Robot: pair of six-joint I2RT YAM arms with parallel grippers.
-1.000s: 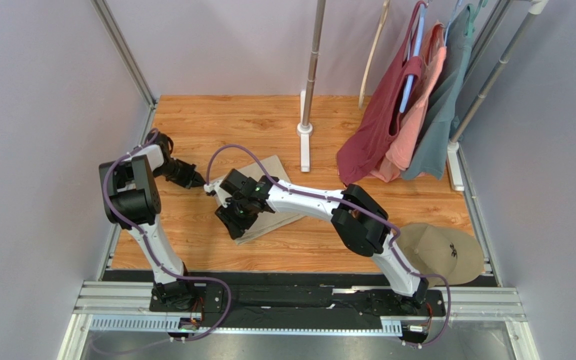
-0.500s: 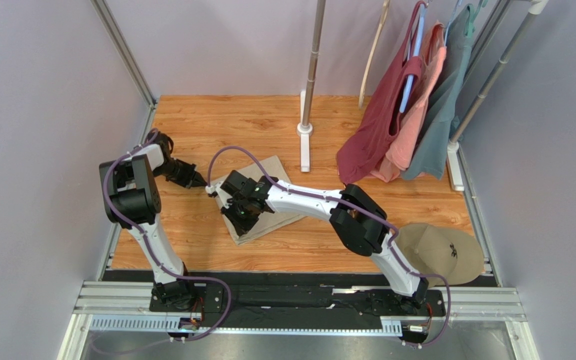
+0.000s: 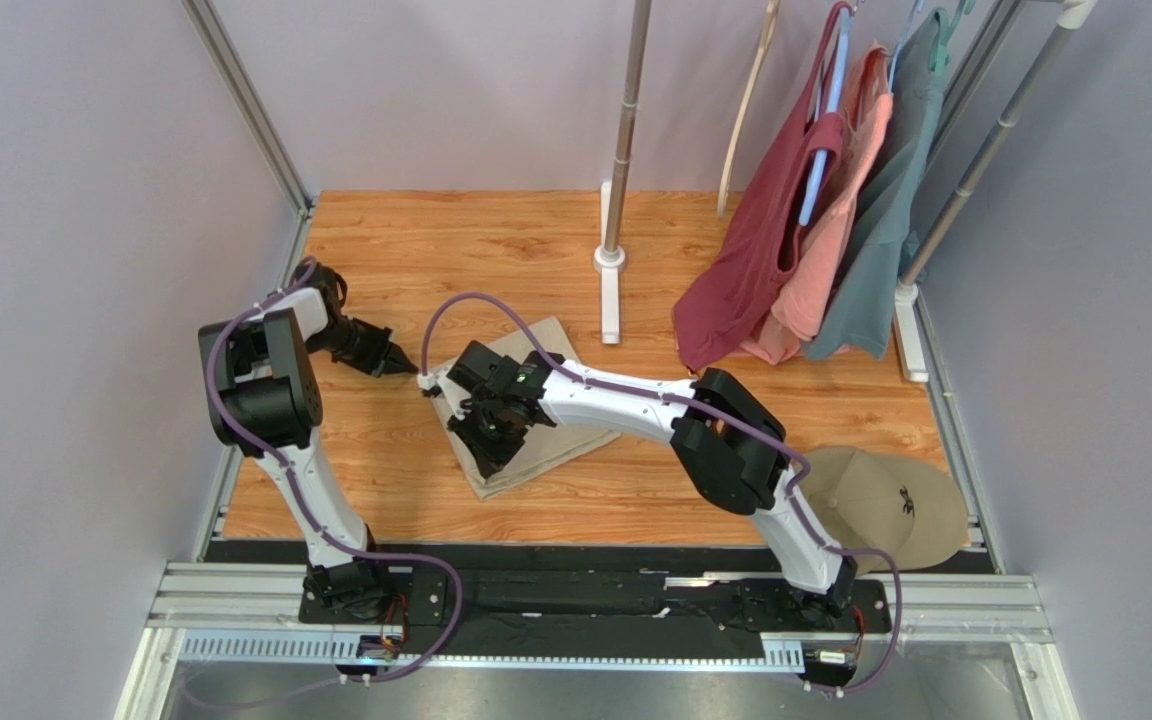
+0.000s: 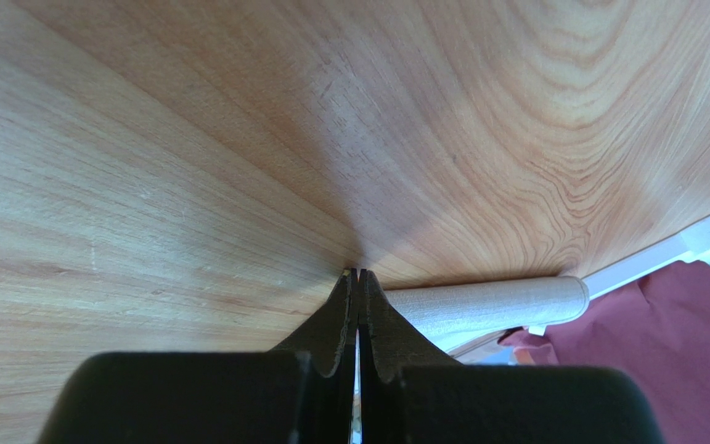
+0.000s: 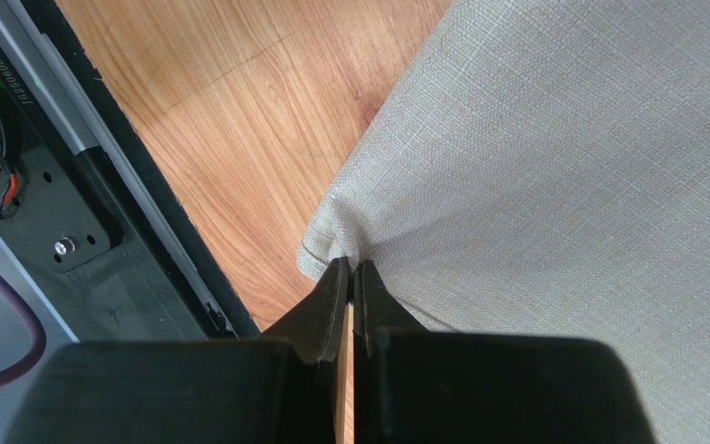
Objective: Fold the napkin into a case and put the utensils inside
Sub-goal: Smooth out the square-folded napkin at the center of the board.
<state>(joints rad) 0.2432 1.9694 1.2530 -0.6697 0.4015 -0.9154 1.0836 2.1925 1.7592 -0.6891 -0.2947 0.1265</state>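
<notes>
The right claw [image 5: 352, 268] has its two black fingers pressed together on a pinch of the soft beige-tan woven cloth napkin [image 5: 562, 185]. It bites the hem just beside a corner, where the fabric puckers into the tips. In the wrist view the cloth spreads away toward 1 and 2 o'clock, bare planks show at 11 o'clock, and the black base rail [image 5: 99, 231] passes at 9 o'clock. From above, the napkin lies on the orange-brown wooden table [image 3: 432, 255], at about 8 o'clock from the table's middle, with the right wrist over it. The left claw [image 4: 357, 275] is pressed together on nothing. Its tips are at the bare wood, though I cannot tell whether they touch it. It sits off the napkin's 10 o'clock side, apart from the cloth. Maroon, salmon and grey-teal garments [image 3: 778, 225] hang at 2 o'clock. A white pole stand [image 3: 612, 255] rises at 12 o'clock, and a round tan cap [image 3: 883, 503] rests at 4 o'clock.
</notes>
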